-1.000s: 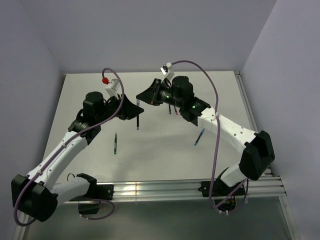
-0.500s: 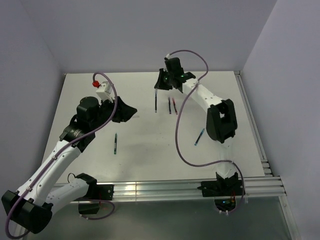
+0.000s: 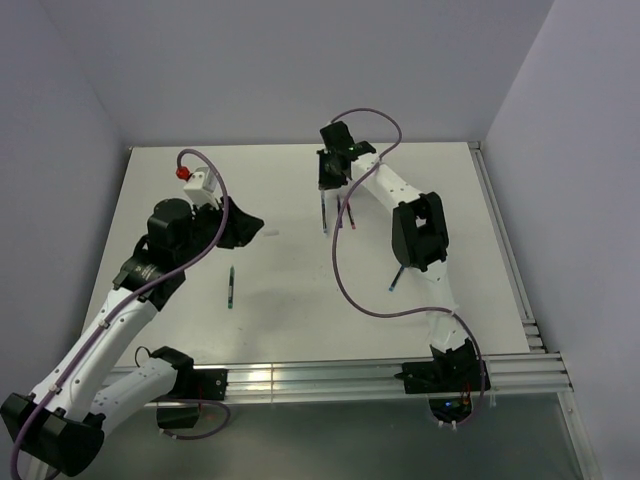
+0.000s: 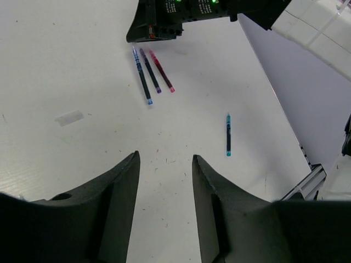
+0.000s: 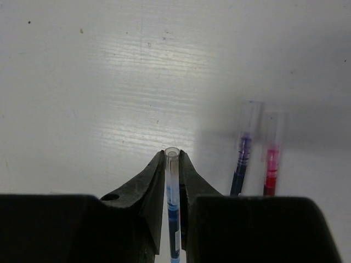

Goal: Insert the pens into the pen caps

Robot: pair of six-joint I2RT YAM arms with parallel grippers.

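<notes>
My right gripper (image 5: 171,156) is shut on a dark blue pen (image 5: 173,219), which has a clear pen cap (image 5: 171,164) over its tip. In the top view that gripper (image 3: 323,192) is low at the far middle of the table, and the pen (image 3: 325,218) points toward me. Just right of it lie a purple pen (image 5: 241,164) and a red pen (image 5: 270,172), each with a clear cap. My left gripper (image 4: 165,158) hangs open and empty over the table's left. A flat piece of pale tape (image 4: 69,118) lies ahead of it. A green-tipped pen (image 3: 231,287) lies nearer the front.
A light blue pen (image 3: 397,278) lies alone under the right arm's forearm, toward the right. White walls close the table at the back and sides. An aluminium rail (image 3: 350,378) runs along the near edge.
The two grippers were together at mid-table. The right arm has carried the blue pen to the far side beside the purple and red pens. The left gripper drew back left.
</notes>
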